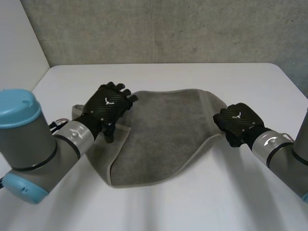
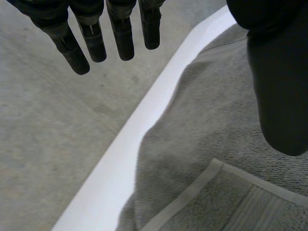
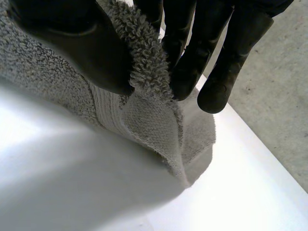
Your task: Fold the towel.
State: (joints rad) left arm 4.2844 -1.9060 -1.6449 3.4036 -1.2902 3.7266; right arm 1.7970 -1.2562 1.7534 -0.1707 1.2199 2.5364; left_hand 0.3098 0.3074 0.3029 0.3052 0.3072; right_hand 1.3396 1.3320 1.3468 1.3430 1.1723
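A grey towel lies folded over on the white table. My left hand hovers over the towel's left end, fingers straight and spread apart from the thumb, with nothing between them. The towel and its folded-over hemmed corner lie below that palm. My right hand is at the towel's right edge. There its thumb and fingers pinch a fold of the towel, lifting that edge off the table.
A grey wall stands behind the table's far edge. Bare tabletop stretches in front of the towel and also behind it.
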